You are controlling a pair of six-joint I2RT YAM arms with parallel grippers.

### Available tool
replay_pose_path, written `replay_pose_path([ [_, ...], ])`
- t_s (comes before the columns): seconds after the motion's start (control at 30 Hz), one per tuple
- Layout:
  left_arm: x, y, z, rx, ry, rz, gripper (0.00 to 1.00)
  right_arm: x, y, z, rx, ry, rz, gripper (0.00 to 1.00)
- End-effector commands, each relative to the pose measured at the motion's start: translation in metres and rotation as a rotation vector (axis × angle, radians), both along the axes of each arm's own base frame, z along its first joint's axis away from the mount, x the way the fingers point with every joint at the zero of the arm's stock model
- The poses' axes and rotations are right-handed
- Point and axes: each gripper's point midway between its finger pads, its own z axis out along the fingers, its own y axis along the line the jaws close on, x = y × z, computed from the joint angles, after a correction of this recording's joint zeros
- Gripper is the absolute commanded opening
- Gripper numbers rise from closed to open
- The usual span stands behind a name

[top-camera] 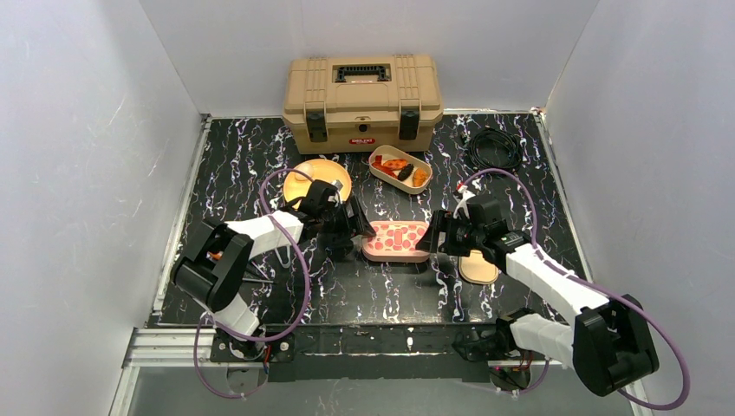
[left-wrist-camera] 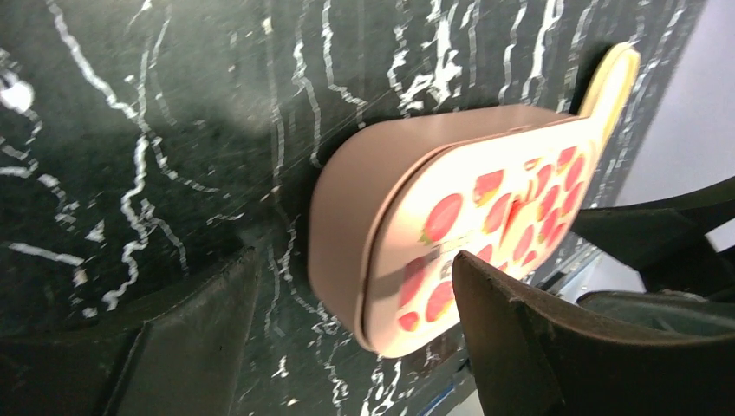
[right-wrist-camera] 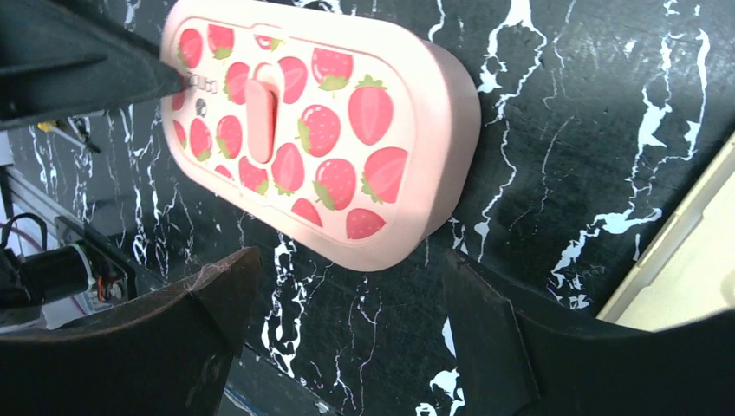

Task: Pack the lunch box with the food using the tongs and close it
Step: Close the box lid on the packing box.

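As your left gripper (left-wrist-camera: 355, 264) and right gripper (right-wrist-camera: 351, 260) stand wide apart around opposite ends of the lid (right-wrist-camera: 321, 130), the food (top-camera: 400, 166) sits in the lunch box (top-camera: 372, 161) behind; whether either touches is unclear.

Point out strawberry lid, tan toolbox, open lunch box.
Pink oval strawberry-print lid (right-wrist-camera: 321, 130): right wrist view, printed top.
Tan plastic toolbox (top-camera: 362, 108): top view, front.
Beige oval lunch box (top-camera: 372, 161): top view, left rim.

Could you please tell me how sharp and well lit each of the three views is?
Top external: evenly lit and sharp, the strawberry lunch box clear on the dark marbled table. Left wrist: table streaks smeared and soft, the left gripper's fingers dark blurs. Right wrist: strawberry print crisp, the right gripper's fingers underexposed, soft shadow beneath the box.
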Motion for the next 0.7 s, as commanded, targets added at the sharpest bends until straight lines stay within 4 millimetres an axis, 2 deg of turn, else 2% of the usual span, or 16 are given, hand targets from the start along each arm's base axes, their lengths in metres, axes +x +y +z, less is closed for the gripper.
replay_pose_path([
  [0.0, -0.009, 0.017, 0.008, 0.086, -0.036, -0.063, 0.79, 0.012, -0.002, 0.003, -0.013, 0.000, -0.061, 0.84],
  [0.17, -0.015, 0.013, 0.009, 0.067, -0.029, -0.102, 0.77, 0.018, -0.001, 0.000, -0.007, -0.012, -0.077, 0.83],
  [0.4, -0.015, 0.001, 0.003, 0.024, 0.005, -0.144, 0.67, 0.021, 0.001, -0.015, -0.013, 0.014, -0.082, 0.79],
  [0.67, -0.020, -0.001, -0.009, 0.027, 0.032, -0.192, 0.62, -0.005, -0.006, -0.053, -0.018, 0.122, -0.108, 0.70],
])
